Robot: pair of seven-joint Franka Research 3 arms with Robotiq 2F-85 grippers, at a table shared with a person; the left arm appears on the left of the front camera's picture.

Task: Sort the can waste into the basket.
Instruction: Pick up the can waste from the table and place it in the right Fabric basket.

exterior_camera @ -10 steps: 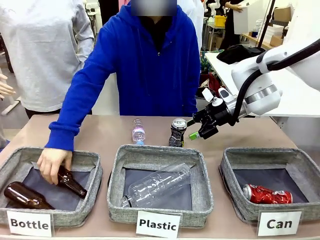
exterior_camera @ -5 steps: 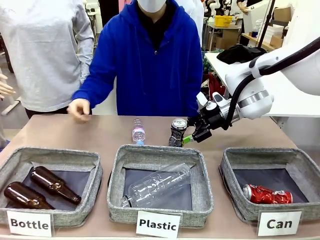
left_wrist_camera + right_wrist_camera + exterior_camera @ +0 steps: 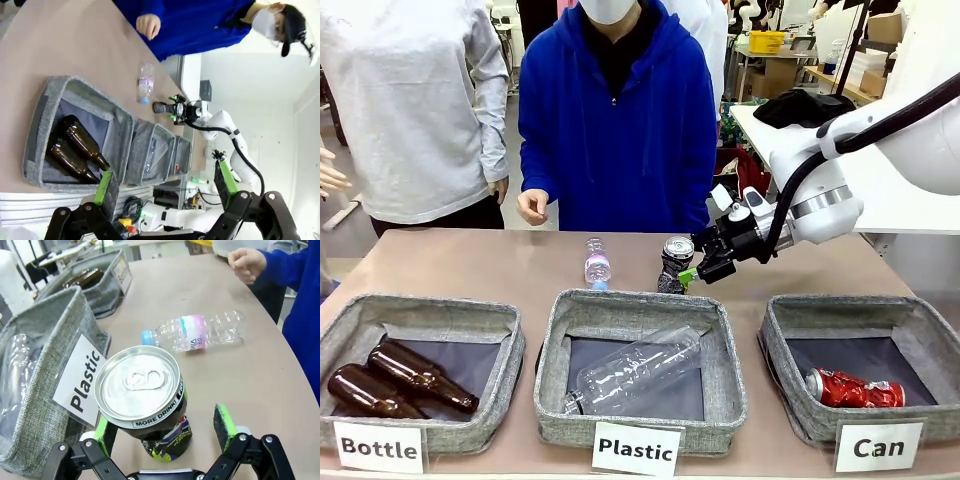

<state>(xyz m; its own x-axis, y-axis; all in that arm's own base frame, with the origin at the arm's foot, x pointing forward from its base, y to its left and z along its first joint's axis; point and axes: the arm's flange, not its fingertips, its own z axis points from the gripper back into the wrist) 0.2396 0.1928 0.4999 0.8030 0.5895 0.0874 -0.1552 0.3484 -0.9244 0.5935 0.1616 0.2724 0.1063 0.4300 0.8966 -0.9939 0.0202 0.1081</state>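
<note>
- The black can [image 3: 675, 262] stands upright on the table [image 3: 470, 270], just behind the middle basket [image 3: 640, 303].
- The red can [image 3: 855, 389] lies in the Can basket [image 3: 775, 345].
- The right gripper [image 3: 703, 270] brackets the black can from the side, its jaws spread and not clamped.
- The left gripper [image 3: 164, 180] hangs spread and empty, well apart.

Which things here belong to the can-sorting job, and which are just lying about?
Job: black can, red can, "Can" basket, right gripper.
Lying about: small plastic bottle, large clear bottle, brown bottles, "Plastic" basket, "Bottle" basket.
</note>
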